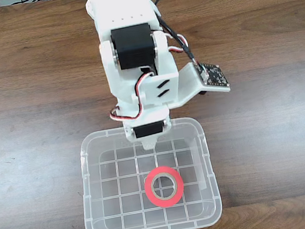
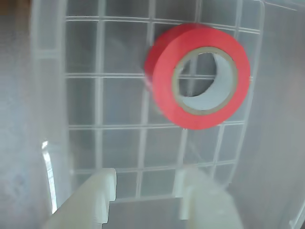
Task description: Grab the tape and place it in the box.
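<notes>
The red-orange tape (image 1: 164,186) with its beige core lies flat on the grid bottom of the clear plastic box (image 1: 89,185), a little right of the middle. In the fixed view my white gripper (image 1: 148,144) points down over the box's far rim, apart from the roll. In the wrist view the tape (image 2: 164,71) sits ahead of the gripper (image 2: 145,179) on the grid floor of the box (image 2: 47,62). The two white fingertips (image 2: 97,188) stand nearly closed with only the box floor between them.
The box stands on a brown wooden table (image 1: 24,111) near its front edge. The arm's body and cables rise from the table's far side. A small circuit board (image 1: 213,76) sticks out on the arm's right in the fixed view.
</notes>
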Available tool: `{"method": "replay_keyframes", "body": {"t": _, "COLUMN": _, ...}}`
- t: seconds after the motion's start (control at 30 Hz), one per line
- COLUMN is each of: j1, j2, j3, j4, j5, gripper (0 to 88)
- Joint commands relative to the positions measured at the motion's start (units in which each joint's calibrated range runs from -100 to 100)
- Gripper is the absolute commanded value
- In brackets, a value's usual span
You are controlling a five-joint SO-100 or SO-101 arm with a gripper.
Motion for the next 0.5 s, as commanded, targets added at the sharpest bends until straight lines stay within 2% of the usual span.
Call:
{"method": "replay_keyframes", "body": {"t": 0.0, "j1": 1.3, "j2": -14.0, "j3": -4.8, "j4": 7.5, "j5": -0.2, "gripper": 1.3}}
{"method": "replay_keyframes", "body": {"t": 0.23, "j1": 1.2, "j2": -26.9, "j3": 1.6, "j4": 7.7, "j5": 0.2, "gripper": 1.3}}
{"method": "replay_keyframes", "body": {"t": 0.47, "j1": 1.0, "j2": -45.0, "j3": 29.4, "j4": 7.7, "j5": 0.2, "gripper": 1.3}}
